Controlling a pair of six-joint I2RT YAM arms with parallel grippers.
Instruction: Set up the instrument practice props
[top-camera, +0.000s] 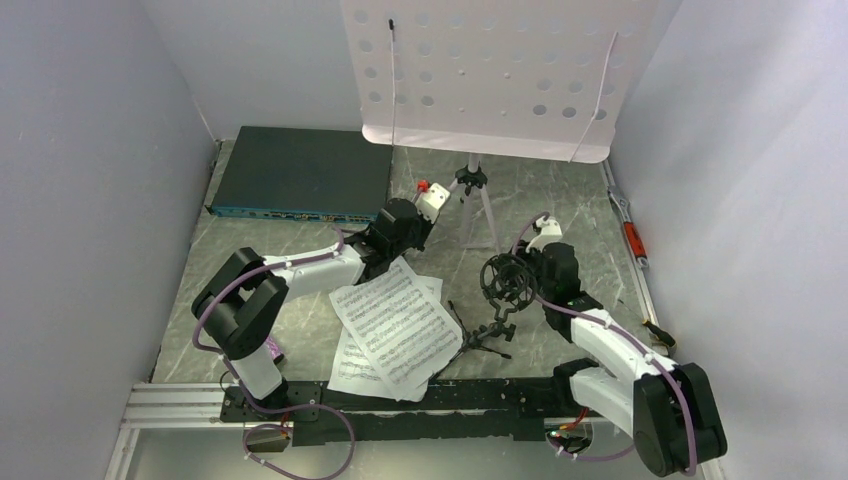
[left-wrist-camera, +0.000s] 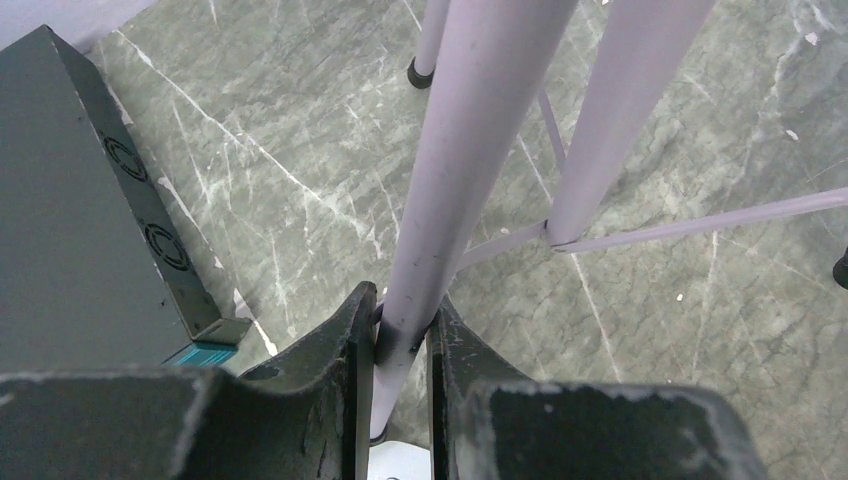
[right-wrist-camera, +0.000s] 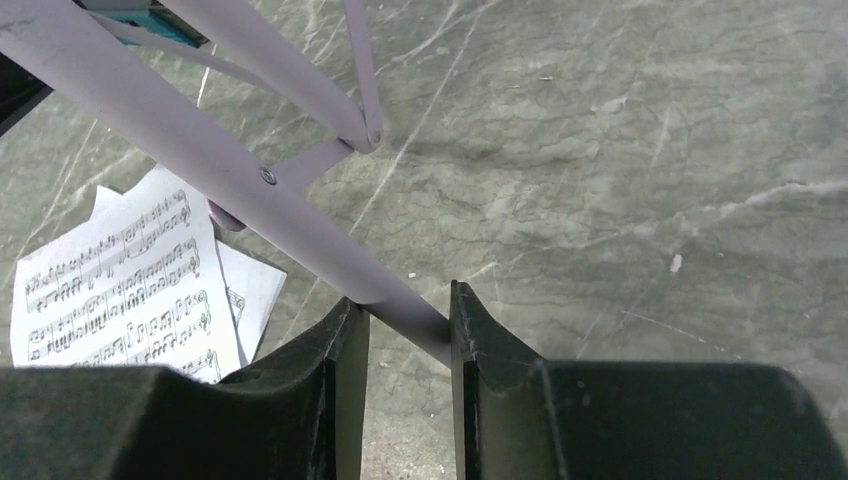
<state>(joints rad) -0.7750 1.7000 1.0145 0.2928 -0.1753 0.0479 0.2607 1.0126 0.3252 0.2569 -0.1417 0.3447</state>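
The pale lilac music stand (top-camera: 490, 70) stands at the back on tripod legs (top-camera: 478, 205). My left gripper (top-camera: 438, 205) is shut on one lilac leg (left-wrist-camera: 470, 150), which is pinched between the fingertips in the left wrist view (left-wrist-camera: 400, 312). My right gripper (top-camera: 541, 232) is closed around another leg (right-wrist-camera: 200, 150), which crosses slantwise between its fingers (right-wrist-camera: 405, 312). Two white sheet-music pages (top-camera: 390, 330) lie overlapped on the table and also show in the right wrist view (right-wrist-camera: 120, 280). The small black mic stand (top-camera: 497, 300) stands just right of the pages. The purple microphone is partly in view beside my left arm.
A flat dark box (top-camera: 300, 170) with a blue front edge lies at the back left, close to my left gripper (left-wrist-camera: 60, 230). A red-handled tool (top-camera: 632, 238) lies along the right wall. Grey walls close in both sides. The floor is grey marble.
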